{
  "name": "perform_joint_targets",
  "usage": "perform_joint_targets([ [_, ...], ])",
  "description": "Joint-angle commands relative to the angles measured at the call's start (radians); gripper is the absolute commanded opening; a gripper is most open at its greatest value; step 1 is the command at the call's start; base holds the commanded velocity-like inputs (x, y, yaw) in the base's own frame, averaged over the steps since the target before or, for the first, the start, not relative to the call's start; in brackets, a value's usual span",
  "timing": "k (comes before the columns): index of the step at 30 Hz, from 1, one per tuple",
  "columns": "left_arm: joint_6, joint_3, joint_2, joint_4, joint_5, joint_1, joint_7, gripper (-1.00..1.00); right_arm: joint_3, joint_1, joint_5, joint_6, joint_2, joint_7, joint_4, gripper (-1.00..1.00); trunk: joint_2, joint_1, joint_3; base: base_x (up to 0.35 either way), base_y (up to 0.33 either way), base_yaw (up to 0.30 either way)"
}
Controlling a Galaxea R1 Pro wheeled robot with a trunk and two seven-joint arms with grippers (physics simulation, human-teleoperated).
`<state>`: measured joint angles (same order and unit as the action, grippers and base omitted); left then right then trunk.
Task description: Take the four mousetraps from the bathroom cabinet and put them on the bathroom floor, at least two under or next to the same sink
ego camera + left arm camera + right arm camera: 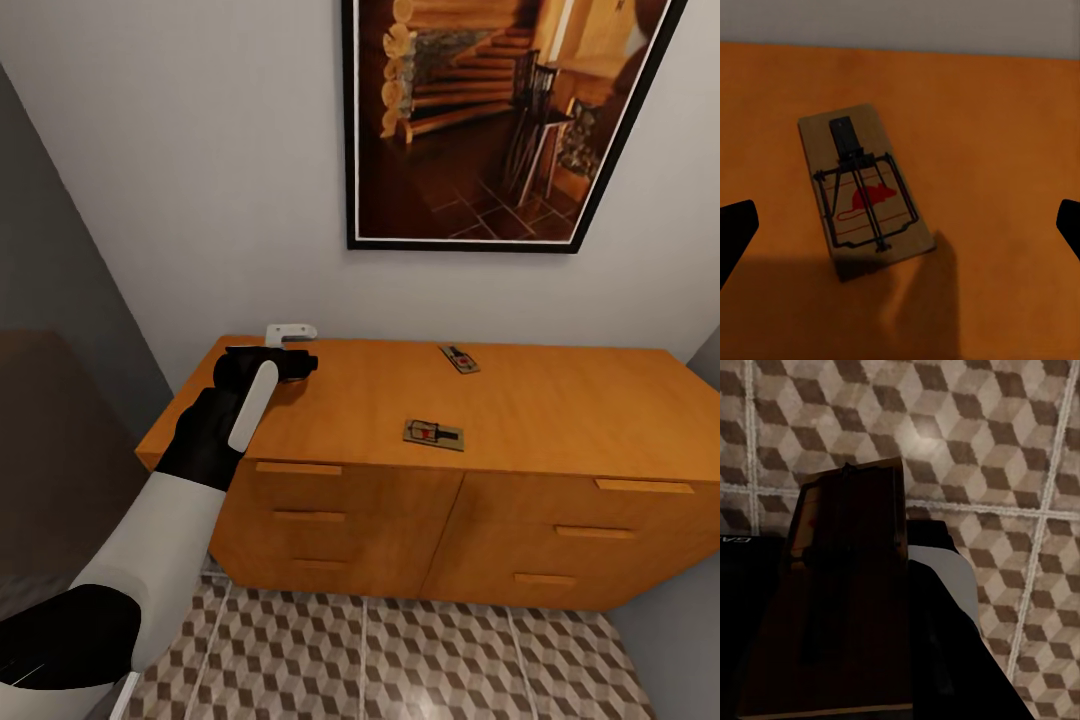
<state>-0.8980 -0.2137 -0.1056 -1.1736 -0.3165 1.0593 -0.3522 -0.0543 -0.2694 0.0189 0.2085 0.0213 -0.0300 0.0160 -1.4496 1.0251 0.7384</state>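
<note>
- While the left gripper (285,362) hovers over the cabinet (560,400) top near its left back corner, its fingers (735,229) stand spread wide.
- Between those tips, a mousetrap (862,187) lies flat on the wood, red mark up, touched by neither finger.
- From the left gripper, a second mousetrap (433,433) sits at about four o'clock, a third mousetrap (459,358) at three o'clock, well apart.
- Over at the right gripper (855,585), the fourth mousetrap (847,529) is pinched above the bathroom floor (945,427).
</note>
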Motion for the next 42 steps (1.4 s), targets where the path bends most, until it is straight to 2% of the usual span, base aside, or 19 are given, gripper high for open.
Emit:
perform_joint_targets([
  [1,-0.002,-0.001,0.000,-0.001,-0.010,0.001,-0.010,1.00,-0.006,-0.001,0.003,0.003,0.000,-0.002,-0.001,-1.00,0.000,0.000,0.001,0.007,0.000,0.000],
  [22,-0.002,-0.001,0.000,-0.001,-0.010,0.001,-0.011,1.00,-0.006,-0.001,0.003,0.003,0.000,-0.002,-0.001,-1.00,0.000,0.000,0.005,0.065,0.000,0.000],
  [42,-0.002,-0.001,0.001,0.002,-0.010,-0.007,-0.011,1.00,-0.006,-0.001,0.003,0.003,0.002,-0.001,-0.001,-1.00,0.000,0.000,0.033,0.000,0.000,0.000],
])
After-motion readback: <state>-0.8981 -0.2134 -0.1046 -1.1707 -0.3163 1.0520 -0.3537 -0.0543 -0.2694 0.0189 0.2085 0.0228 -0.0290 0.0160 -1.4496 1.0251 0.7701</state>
